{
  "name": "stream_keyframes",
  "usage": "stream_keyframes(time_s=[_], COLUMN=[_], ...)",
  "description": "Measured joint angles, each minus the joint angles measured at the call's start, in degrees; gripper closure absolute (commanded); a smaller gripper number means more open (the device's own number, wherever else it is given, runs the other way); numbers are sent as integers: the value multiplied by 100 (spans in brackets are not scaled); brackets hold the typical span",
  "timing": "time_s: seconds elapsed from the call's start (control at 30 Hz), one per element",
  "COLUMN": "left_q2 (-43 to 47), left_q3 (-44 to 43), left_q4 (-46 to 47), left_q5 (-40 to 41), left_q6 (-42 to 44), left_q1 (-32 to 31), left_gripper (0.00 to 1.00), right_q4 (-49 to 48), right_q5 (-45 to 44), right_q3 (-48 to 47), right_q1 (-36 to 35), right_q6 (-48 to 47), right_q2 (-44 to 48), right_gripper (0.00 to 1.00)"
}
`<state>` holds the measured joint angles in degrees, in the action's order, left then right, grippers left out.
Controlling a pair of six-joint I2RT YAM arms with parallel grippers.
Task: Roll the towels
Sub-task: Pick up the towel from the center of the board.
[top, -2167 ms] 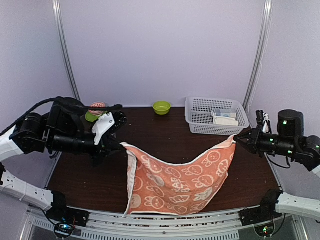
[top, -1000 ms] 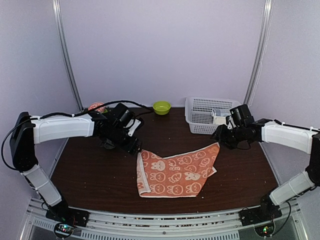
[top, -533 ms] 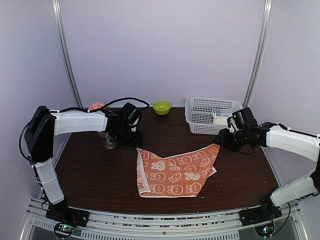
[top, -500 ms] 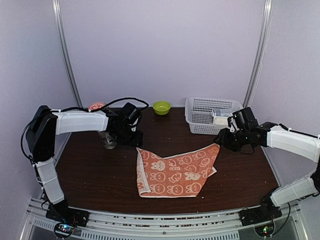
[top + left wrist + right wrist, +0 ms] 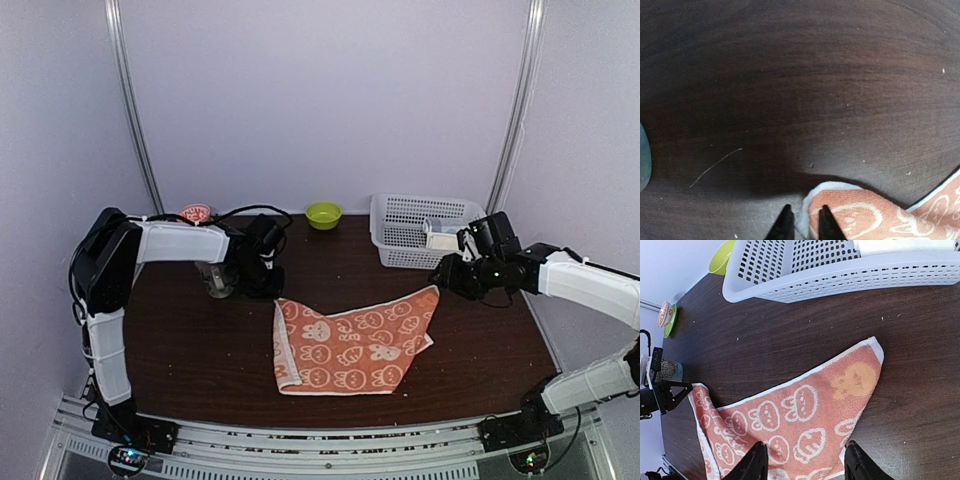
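The left gripper shows two dark tips close together at the bottom edge. The cream hem of the towel corner lies between them; whether they pinch it is unclear. A thread lies on the dark table.

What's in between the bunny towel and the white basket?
Nothing but bare dark table lies between the bunny towel and the white basket; the right wrist view shows it.

We see a dark wooden worktop. A rabbit-print towel lies rumpled at its middle, nearer the near edge. A white basket sits at the far right corner, a green bowl mid far edge, and a cup toward the left edge.
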<state>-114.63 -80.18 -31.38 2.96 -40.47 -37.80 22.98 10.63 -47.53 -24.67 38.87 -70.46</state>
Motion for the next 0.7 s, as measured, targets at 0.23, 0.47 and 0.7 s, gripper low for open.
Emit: stream_keyframes(time_s=[0.23, 0.47, 0.7], left_q2=[-31, 1285, 2610], left_q3=[7, 984, 1696], left_q4=[63, 431, 433], left_q5=[-149, -118, 219], left_q6=[50, 616, 994], left_q1=[0, -278, -977], left_gripper=[100, 100, 100], right_q4=[46, 33, -166], right_q5=[-48, -245, -568], right_q3=[-22, -13, 0], right_q1=[0, 0, 0], right_q6=[-109, -328, -328], right_q2=[0, 7, -463], right_gripper=[48, 47, 50])
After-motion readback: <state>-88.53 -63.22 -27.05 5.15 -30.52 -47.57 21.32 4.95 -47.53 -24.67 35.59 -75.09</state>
